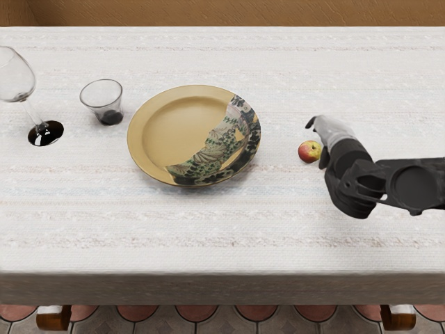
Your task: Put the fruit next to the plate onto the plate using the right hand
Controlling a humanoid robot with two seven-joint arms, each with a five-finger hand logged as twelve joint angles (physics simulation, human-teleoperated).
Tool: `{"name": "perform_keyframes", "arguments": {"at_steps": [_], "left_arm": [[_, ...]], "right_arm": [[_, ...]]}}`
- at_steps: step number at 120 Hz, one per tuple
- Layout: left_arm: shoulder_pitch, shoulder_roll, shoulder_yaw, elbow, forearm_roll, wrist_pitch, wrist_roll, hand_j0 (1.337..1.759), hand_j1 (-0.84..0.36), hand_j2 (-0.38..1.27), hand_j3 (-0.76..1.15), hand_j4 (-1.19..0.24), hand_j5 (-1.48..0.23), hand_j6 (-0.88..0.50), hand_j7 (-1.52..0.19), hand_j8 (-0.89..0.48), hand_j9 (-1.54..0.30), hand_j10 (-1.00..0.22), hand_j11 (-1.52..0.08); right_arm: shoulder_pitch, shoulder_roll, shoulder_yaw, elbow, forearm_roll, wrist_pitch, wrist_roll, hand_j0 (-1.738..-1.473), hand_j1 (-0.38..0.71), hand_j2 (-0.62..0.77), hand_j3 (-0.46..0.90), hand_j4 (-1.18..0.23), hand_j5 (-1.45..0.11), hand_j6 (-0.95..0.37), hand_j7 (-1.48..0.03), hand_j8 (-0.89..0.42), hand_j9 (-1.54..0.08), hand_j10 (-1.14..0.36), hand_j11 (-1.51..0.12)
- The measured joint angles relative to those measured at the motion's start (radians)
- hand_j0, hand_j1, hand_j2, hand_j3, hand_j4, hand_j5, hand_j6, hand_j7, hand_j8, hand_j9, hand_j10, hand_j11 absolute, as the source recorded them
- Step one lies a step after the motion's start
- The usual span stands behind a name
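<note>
Wine glass (15, 76) is sitting at the tabletop's (222, 229) left edge and leaning in this view, with a small tumbler (102, 101) just right of it. The tumbler is standing close to the plate; only the wine glass is standing well apart from the work, so it's posing little risk. Plate (174, 129) is lying mid-tabletop, toward the far side, holding nothing. Apple (309, 151) is still resting on the cloth just right of the plate, near the right edge. Right hand (335, 142) is coming in from the right and sitting right against the apple. Its fingers (321, 125) are lying loosely extended, not wrapping anything. Left arm isn't showing. Risks: the apple is round, so a sideways nudge before the fingers are closing round it could be sending it rolling toward the plate or the near edge. A shallow grip could be dropping it mid-carry. A hard release could be skidding the plate. Surface is looking like pale woven cloth, flat, giving some friction. Behind it a brown wall (222, 10) is showing; below, reddish floor tiles (195, 313).
</note>
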Motion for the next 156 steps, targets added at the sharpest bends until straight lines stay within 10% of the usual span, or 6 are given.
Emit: {"name": "perform_keyframes", "arguments": {"at_steps": [115, 156], "left_arm": [[0.002, 0.0, 0.0, 0.0, 0.0, 0.0, 0.0, 1.658, 0.35, 0.0, 0.0, 0.0, 0.0, 0.0, 0.0, 0.0, 0.0, 0.0, 0.0], [0.002, 0.0, 0.0, 0.0, 0.0, 0.0, 0.0, 1.658, 0.35, 0.0, 0.0, 0.0, 0.0, 0.0, 0.0, 0.0, 0.0, 0.0, 0.0]], "right_arm": [[-0.016, 0.027, -0.002, -0.005, 0.0, 0.0, 0.0, -1.657, 0.26, -0.08, 0.0, -0.52, -0.67, -0.46, -0.67, -0.52, -0.67, -0.52, -0.67], [-0.018, 0.045, -0.001, -0.006, -0.001, -0.001, -0.001, -1.657, 0.33, 0.06, -0.11, -0.49, -0.91, -0.36, -0.9, -0.41, -0.92, -0.69, -0.92]]}}
